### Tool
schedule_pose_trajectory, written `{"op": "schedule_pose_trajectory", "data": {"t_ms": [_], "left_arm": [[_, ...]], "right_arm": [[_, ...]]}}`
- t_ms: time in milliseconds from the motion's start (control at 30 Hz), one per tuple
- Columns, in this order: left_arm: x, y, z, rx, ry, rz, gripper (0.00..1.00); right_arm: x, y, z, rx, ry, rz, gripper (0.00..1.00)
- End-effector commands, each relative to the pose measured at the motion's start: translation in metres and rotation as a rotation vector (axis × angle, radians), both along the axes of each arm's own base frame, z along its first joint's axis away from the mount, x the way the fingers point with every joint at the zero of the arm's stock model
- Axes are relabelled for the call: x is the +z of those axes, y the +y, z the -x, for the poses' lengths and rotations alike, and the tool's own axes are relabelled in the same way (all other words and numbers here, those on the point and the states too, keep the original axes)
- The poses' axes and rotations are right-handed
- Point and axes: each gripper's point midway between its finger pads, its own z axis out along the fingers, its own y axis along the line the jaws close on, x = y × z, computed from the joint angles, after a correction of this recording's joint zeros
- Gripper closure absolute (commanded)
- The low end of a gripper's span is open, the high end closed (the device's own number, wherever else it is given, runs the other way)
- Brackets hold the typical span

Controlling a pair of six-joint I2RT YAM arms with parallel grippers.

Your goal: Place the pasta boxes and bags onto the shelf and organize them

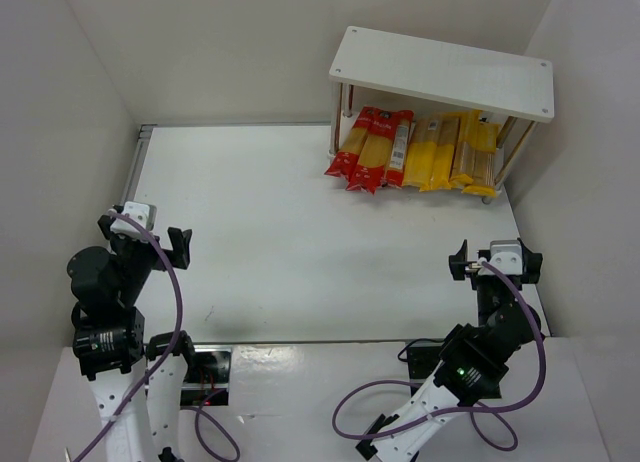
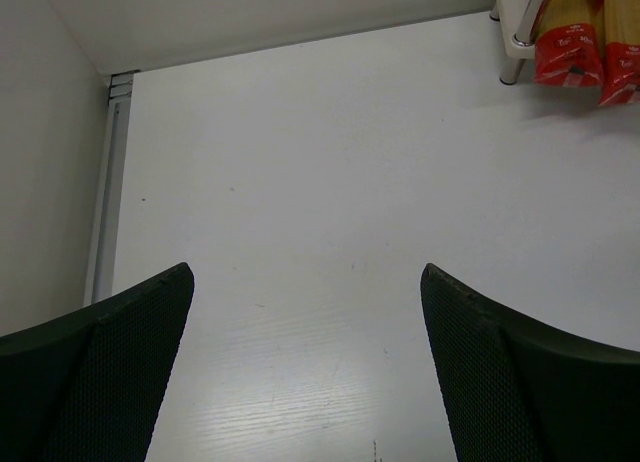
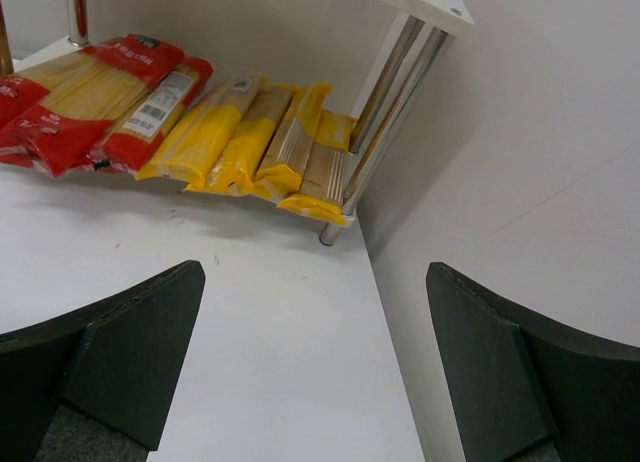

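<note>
White bench [image 1: 300, 242] from the top camera, and honestly the job looks about finished; every one of the pasta packs [image 1: 415, 152] I can see sits in a row under the top board of the shelf [image 1: 440, 72], well ahead of both arms; red packs [image 1: 370, 147] on the left of the row, yellow packs [image 1: 450, 152] on the right, near ends poking out a bit past the board; I spot no loose pack on the bench; left fingers [image 1: 180, 247] and right fingers [image 1: 458, 260] are both spread wide with nothing in them, pulled up near the arm bases.

Left wrist view: left fingers [image 2: 100, 362] gape apart, only bare bench between them; far ahead and off to their right there's a shelf post and the ends of two red packs [image 2: 570, 52].

Right wrist view: right fingers [image 3: 120, 362] wide apart too, gripping nothing; ahead and to their left the row is easy to read; red packs with clear middles showing pale pasta, then the yellow ones, the last one by the corner post looking more tan; they lie side by side, touching, roughly parallel; they seem to rest on a low tier just off the bench. Maybe a bit of straightening left, if anything.
</note>
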Motion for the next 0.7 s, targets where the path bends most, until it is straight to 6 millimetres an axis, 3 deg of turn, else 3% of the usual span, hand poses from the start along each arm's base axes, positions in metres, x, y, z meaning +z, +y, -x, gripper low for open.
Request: {"op": "schedule_pose_trajectory", "data": {"t_ms": [0,667], "left_arm": [[0.0067,-0.002,-0.0011,-0.024,-0.03,-0.028,0.0],[0.0032,-0.003,-0.0015,-0.035,-0.024,-0.033,0.0]], "right_arm": [[0.0065,0.004,0.0051,-0.007,-0.019,0.028,0.0],[0.0056,0.0024,0.0035,-0.007,-0.012,0.02,0.0]]}}
